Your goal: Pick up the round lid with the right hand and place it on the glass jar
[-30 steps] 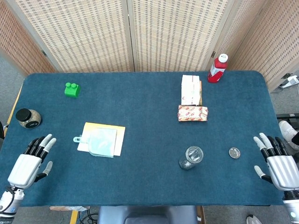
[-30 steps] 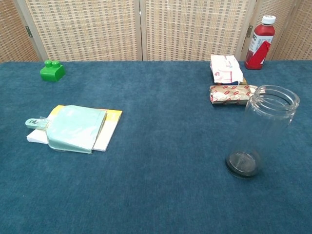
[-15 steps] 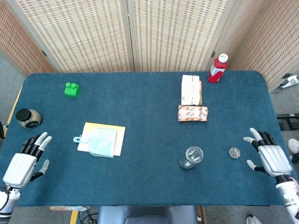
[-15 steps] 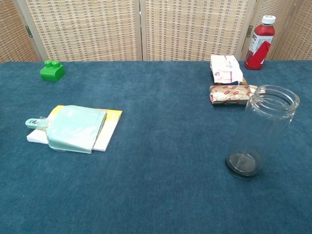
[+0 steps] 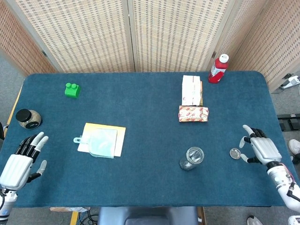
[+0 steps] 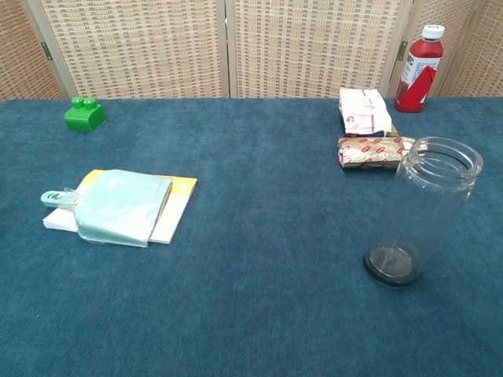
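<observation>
The round lid (image 5: 235,153) lies flat on the blue table, right of the glass jar (image 5: 192,158). The jar stands upright with its mouth uncovered, also in the chest view (image 6: 425,207). My right hand (image 5: 258,145) hovers just right of the lid, fingers spread, its fingertips close to the lid's edge and holding nothing. At the table's left front edge my left hand (image 5: 21,160) is open and empty. Neither hand shows in the chest view.
A red bottle (image 5: 218,68) stands at the back right. Two snack packets (image 5: 192,90) (image 5: 193,113) lie behind the jar. A notepad with a pale clip pouch (image 5: 101,141) lies left of centre. A green brick (image 5: 72,90) and a small dark-lidded jar (image 5: 27,118) sit at the left.
My right hand has moved left and inward from the table's right edge toward the lid. My left hand has drawn back slightly toward the front left corner.
</observation>
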Available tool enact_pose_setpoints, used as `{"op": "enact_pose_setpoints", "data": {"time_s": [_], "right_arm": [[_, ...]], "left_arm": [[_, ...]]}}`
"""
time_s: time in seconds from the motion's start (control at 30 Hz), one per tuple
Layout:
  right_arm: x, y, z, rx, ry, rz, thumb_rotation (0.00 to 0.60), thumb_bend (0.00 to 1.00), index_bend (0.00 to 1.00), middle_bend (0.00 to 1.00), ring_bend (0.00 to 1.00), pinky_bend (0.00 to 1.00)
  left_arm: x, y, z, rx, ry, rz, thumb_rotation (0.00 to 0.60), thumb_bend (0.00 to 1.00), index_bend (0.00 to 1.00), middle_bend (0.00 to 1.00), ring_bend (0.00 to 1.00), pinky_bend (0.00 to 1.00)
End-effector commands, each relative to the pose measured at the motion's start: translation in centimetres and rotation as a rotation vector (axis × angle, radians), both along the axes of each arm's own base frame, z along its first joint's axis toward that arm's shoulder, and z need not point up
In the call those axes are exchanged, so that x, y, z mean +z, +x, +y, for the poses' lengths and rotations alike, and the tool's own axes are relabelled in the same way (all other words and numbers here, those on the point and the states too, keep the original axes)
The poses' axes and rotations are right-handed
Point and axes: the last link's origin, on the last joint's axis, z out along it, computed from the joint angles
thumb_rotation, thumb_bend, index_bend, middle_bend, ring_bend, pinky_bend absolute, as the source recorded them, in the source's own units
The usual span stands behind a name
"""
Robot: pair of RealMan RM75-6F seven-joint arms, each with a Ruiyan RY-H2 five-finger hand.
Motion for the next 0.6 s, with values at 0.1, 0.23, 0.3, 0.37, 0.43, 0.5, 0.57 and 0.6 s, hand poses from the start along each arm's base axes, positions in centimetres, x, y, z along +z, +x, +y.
{"op": "enact_pose_setpoints", "data": {"time_s": [0.1,0.23,0.3,0.37,0.43,0.5,0.57,0.6], "right_arm": [[-0.7,-0.4,-0.1,-0.006,0.017,0.014,0.600,0.33,0.51,0.00,0.00,0.00],[-0.5,-0.7,0.0,-0.012,0.023,0.038,0.600,0.33,0.51,0.00,0.00,0.00],[-0.3,-1.0,0.1,-0.018,0.022,0.051,0.600,0.33,0.51,0.00,0.00,0.00],[-0.2,-1.3,0.2,-0.023,0.018,0.060,0.600,0.33,0.51,0.00,0.00,0.00],[-0.2,-1.8,0.3,-0.032,0.018,0.067,0.600,0.33,0.51,0.00,0.00,0.00],[-0.3,-2.3,0.3,-0.045,0.024,0.074,0.600,0.33,0.51,0.00,0.00,0.00],[-0.4,-2.8,0.1,-0.056,0.028,0.079,0.600,0.33,0.51,0.00,0.00,0.00],[-0.5,-3.0,0.0,-0.059,0.030,0.082,0.600,0.33,0.51,0.00,0.00,0.00]], "left_arm": [[0.1,0.0,0.0,-0.002,0.003,-0.001,0.600,0.45,0.00,0.00,0.00,0.07],[0.1,0.0,-0.1,-0.003,0.003,-0.001,0.600,0.45,0.00,0.00,0.00,0.07],[0.1,0.1,-0.1,-0.005,0.002,0.001,0.600,0.45,0.00,0.00,0.00,0.07],[0.0,0.1,-0.1,-0.006,0.000,0.003,0.600,0.45,0.00,0.00,0.00,0.07],[-0.1,0.1,-0.1,-0.006,-0.002,0.006,0.600,0.45,0.00,0.00,0.00,0.07],[-0.1,0.1,-0.1,-0.006,-0.002,0.008,0.600,0.45,0.00,0.00,0.00,0.07],[-0.2,0.1,0.0,-0.005,-0.004,0.009,0.600,0.45,0.00,0.00,0.00,0.07],[-0.2,0.1,0.0,-0.004,-0.005,0.009,0.600,0.45,0.00,0.00,0.00,0.07]]}}
